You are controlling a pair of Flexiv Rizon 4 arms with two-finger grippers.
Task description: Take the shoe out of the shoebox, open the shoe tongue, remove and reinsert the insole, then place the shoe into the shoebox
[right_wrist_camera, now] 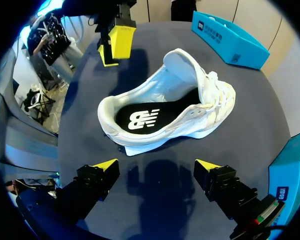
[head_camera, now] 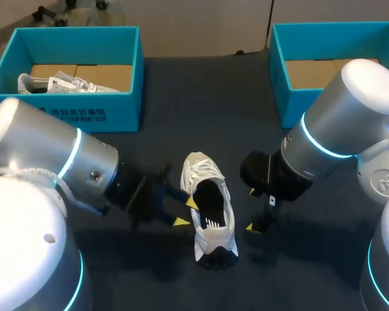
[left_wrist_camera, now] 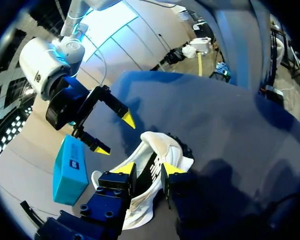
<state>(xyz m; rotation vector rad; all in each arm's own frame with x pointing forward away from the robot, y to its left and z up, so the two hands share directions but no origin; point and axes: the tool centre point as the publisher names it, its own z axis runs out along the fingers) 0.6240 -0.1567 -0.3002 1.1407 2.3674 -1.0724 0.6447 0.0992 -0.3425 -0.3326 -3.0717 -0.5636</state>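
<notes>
A white shoe (head_camera: 209, 208) stands on its sole mid-table, toe away from me, tongue pulled up. Its black insole (right_wrist_camera: 145, 118) with a white logo lies inside. My left gripper (head_camera: 186, 212) hovers at the shoe's left side, fingers narrowly parted; in the left wrist view the left gripper (left_wrist_camera: 148, 170) has the shoe (left_wrist_camera: 157, 150) just ahead of its tips, and in the right wrist view the left gripper (right_wrist_camera: 112, 47) stands apart from the shoe with nothing held. My right gripper (head_camera: 251, 208) is wide open on the shoe's right side, empty; the right gripper (right_wrist_camera: 155, 167) faces the shoe's flank.
A teal shoebox (head_camera: 117, 110) at the back left holds a second white shoe (head_camera: 55, 84). Another teal box (head_camera: 279, 84) stands at the back right with brown cardboard inside. Dark table (head_camera: 181, 129) lies between the boxes and the shoe.
</notes>
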